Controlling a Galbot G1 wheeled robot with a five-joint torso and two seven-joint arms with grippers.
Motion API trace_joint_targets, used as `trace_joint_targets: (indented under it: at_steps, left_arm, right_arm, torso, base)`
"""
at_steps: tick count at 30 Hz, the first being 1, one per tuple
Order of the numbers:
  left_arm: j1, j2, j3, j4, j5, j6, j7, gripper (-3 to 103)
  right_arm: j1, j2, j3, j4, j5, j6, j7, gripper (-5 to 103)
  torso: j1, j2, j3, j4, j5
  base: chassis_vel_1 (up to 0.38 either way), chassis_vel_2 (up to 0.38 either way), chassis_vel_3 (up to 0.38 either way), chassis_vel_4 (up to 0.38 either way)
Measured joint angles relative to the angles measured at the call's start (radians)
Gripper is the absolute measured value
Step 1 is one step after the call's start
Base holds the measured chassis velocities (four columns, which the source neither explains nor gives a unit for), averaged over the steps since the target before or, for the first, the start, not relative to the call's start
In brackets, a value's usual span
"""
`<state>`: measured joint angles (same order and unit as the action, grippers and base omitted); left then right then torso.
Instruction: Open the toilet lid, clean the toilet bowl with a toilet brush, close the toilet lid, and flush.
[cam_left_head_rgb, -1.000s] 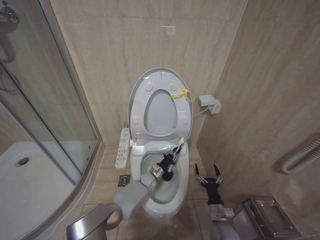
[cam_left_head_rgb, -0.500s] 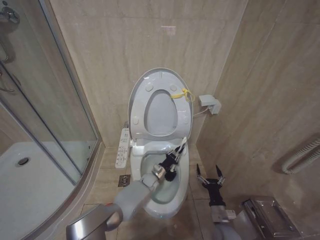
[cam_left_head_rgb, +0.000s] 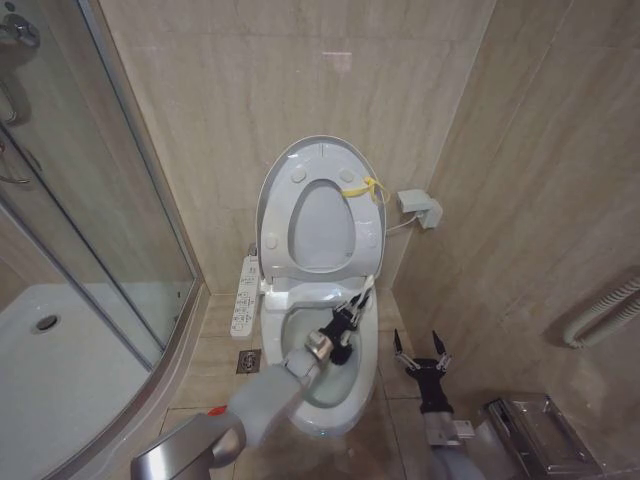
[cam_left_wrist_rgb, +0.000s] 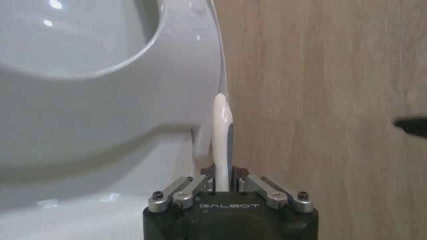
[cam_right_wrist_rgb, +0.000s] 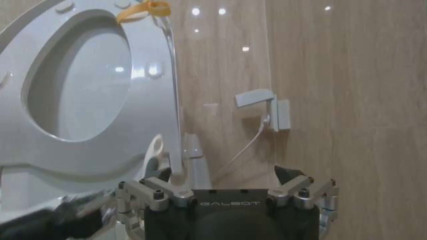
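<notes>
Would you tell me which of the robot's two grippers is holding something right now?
The left gripper, over the toilet bowl, is shut on the toilet brush's white handle. The right gripper hangs beside the bowl with jaws open and empty.

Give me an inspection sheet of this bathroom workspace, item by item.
Surface: beige tiled floor.
Job's things: toilet lid raised against the wall, yellow tie at its edge; toilet bowl open; toilet brush clamped by its white handle.
Clutter: metal box on the right wall.
Grippers: left gripper over the bowl, shut on the brush; right gripper open, beside the bowl.
Cables: thin white cord from wall socket.
Surroundings: glass shower enclosure, side control panel.
</notes>
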<state>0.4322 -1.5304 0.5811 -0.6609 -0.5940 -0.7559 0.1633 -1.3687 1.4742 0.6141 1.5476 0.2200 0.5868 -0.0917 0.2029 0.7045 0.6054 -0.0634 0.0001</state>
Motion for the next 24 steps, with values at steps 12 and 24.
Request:
trace_joint_targets:
  at_steps: [12,24]
  left_arm:
    - [-0.010,0.001,0.002,-0.027,-0.015,0.010,-0.003,16]
    - [0.006,-0.009,0.006,-0.049,0.013,0.033,-0.034,16]
  right_arm:
    - [0.021,-0.024,-0.008,-0.017,0.005,-0.010,0.000,100]
    - [-0.002,-0.033,-0.008,-0.012,0.003,-0.010,0.000,100]
  torso:
    - [0.000,0.000,0.000,-0.0009,-0.0001]
    - [0.000,0.000,0.000,-0.0009,-0.0001]
  base:
    - [0.000,0.000,0.000,0.000]
    - [0.000,0.000,0.000,0.000]
